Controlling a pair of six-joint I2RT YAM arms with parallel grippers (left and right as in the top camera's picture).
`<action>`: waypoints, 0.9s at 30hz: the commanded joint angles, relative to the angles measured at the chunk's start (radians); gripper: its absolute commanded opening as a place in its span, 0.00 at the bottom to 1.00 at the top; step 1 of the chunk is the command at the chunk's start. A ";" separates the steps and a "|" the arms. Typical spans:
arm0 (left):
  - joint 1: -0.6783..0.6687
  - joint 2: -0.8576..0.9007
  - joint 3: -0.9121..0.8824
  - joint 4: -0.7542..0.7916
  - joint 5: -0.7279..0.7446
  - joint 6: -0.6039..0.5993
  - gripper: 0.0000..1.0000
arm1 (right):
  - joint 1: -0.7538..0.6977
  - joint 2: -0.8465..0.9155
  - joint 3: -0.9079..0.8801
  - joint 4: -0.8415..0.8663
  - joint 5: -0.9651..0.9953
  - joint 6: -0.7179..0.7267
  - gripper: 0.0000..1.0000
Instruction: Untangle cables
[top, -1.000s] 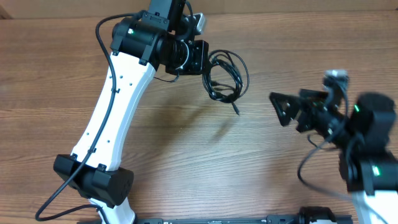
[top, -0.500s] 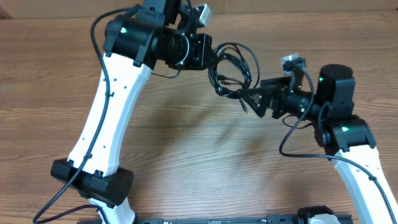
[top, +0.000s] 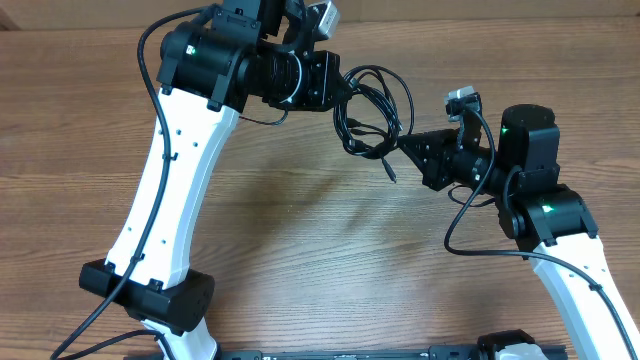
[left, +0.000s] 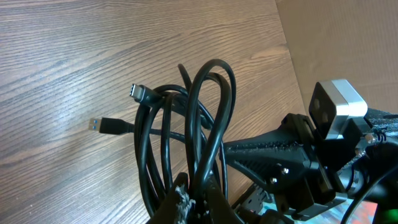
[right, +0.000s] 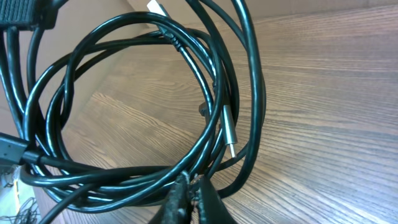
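From the near right, the right arm stretched inward, the right tool (top: 405, 145) pressed together on a lower strand of the cables (top: 375, 108), a black coil held above the bench (top: 300, 250). Farther off, the left arm arched over, bent at the elbow, the left tool (top: 338, 97) pinching the coil's far side. Strands overlapped too closely to follow, and both wrist views cropped the tools' bodies.

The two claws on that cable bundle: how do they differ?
The left claw grips the cables at the bundle's left side; the right claw pinches its lower right edge. The left claw points rightward, the right claw leftward. Both are shut on the cables.
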 joint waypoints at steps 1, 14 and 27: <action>0.006 -0.032 0.033 0.003 0.031 0.003 0.04 | 0.004 -0.014 0.002 0.005 0.017 -0.001 0.43; 0.006 -0.045 0.038 0.013 0.065 -0.005 0.04 | 0.003 -0.002 0.037 0.080 0.032 0.010 0.79; 0.006 -0.055 0.039 0.010 0.021 -0.004 0.04 | -0.002 0.057 0.036 0.068 0.048 0.010 0.04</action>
